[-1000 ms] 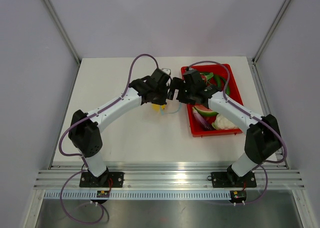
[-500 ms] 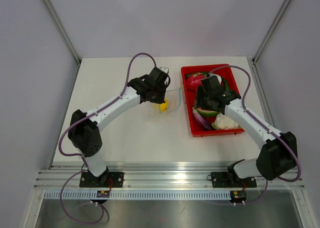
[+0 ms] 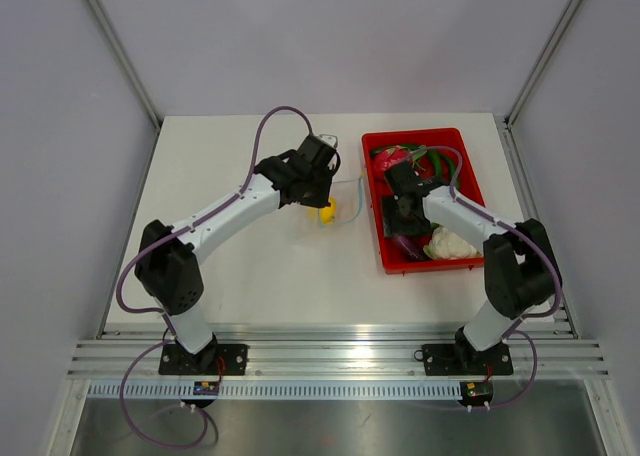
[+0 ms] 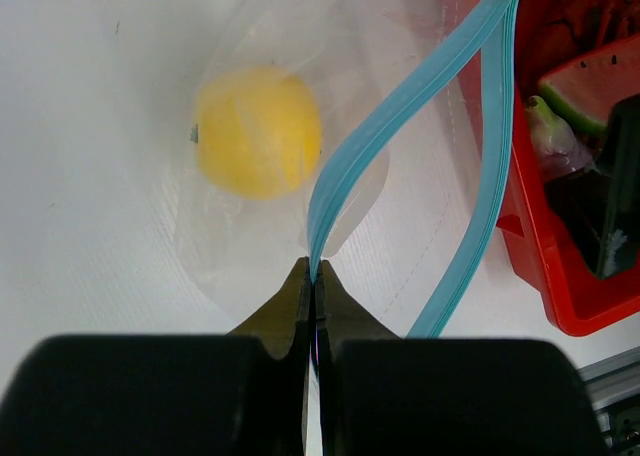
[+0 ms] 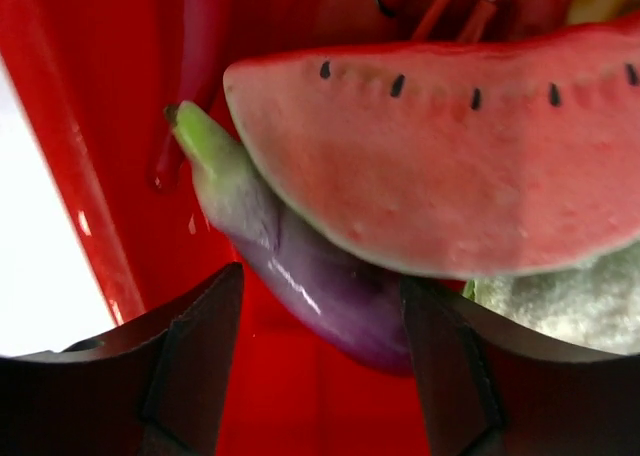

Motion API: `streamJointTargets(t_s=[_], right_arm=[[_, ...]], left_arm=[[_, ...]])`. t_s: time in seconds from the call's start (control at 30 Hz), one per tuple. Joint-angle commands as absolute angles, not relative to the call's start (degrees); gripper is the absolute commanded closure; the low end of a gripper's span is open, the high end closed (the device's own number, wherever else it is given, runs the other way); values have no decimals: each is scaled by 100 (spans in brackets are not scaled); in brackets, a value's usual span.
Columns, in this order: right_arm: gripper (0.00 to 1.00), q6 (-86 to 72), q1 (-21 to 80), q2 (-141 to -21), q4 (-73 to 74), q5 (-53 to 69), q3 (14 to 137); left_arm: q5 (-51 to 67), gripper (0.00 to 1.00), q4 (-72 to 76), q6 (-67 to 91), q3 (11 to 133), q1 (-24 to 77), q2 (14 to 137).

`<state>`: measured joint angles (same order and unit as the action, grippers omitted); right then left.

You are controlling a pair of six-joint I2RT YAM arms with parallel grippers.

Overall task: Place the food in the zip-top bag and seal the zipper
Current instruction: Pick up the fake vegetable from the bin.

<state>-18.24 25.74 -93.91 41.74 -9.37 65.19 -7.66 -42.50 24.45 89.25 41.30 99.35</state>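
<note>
The zip-top bag [image 3: 347,202] lies on the white table, left of the red tray. Its mouth gapes in the left wrist view [image 4: 400,226]. My left gripper [image 4: 315,272] is shut on one light-blue zipper [image 4: 372,136] strip; in the top view the left gripper [image 3: 322,182] stands at the bag's left. The round yellow fruit [image 4: 258,131] lies inside the bag [image 3: 327,213]. My right gripper [image 5: 325,311] is open, low in the tray, its jaws on either side of the purple eggplant [image 5: 300,276]. The watermelon wedge [image 5: 450,156] rests on the eggplant.
The red tray [image 3: 470,148] at the right also holds a white cauliflower [image 3: 450,244], a red fruit [image 3: 392,158] and green pieces. In the left wrist view the tray's rim [image 4: 520,236] runs close to the bag's mouth.
My right gripper has moved from the bag's mouth over to the red tray and down over the eggplant and watermelon. My left gripper still holds the zipper strip.
</note>
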Motion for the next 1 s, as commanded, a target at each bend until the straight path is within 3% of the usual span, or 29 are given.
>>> streamJointTargets(t_s=[0.0, 0.07, 0.1, 0.2, 0.33, 0.6, 0.97], right_arm=[[31, -1644, 2602, -9640, 3990, -905, 6820], [41, -1696, 2619, -9729, 4025, -983, 6864], [54, -1714, 2619, -9651, 4051, -1045, 6856], [78, -1775, 2619, -9170, 4279, -1168, 6908], [87, -1784, 2610, -8386, 4788, -1204, 7180], [94, -2065, 2619, -7620, 4668, -1415, 7479], [100, -3664, 2672, -7391, 1048, -97, 6847]], left_arm=[[-686, 100, -3999, 2461, 8842, 4122, 9571], [-651, 100, -3990, 2461, 8833, 4122, 9580], [-624, 100, -3990, 2461, 8842, 4122, 9580], [-641, 100, -3999, 2417, 8868, 4122, 9571], [-685, 100, -4043, 2382, 8938, 4113, 9580], [-607, 100, -3990, 2399, 8947, 4104, 9598], [-414, 100, -4051, 2443, 9000, 4096, 9694]])
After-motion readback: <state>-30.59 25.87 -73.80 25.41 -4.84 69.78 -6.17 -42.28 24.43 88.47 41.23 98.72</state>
